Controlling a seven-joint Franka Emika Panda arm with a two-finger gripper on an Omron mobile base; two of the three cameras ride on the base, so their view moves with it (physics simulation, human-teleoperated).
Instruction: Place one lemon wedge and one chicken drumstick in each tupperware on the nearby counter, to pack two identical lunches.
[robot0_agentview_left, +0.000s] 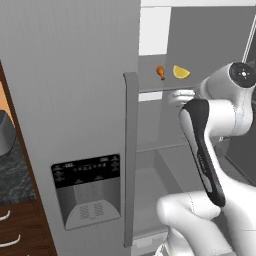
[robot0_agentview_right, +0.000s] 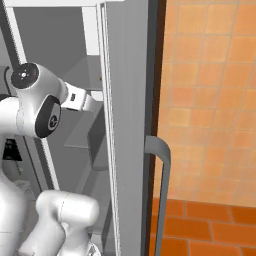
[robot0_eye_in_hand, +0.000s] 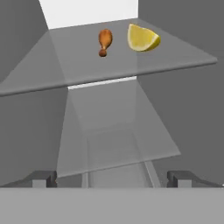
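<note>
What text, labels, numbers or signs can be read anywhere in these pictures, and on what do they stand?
None can be read.
Dispenser panel on the fridge door: rows of small pale marks, too small and blurred to read.
Black band on the robot's forearm: faint pale marks along it, too blurred to read.
Chicken drumstick, lemon wedge, glass shelf, orange tiled wall: no writing.

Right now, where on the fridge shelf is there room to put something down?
The shelf is bare along its front edge and on the whole left side, left of the drumstick. The back right is taken: the drumstick and the lemon wedge sit close together there, with a small gap between them.
</note>
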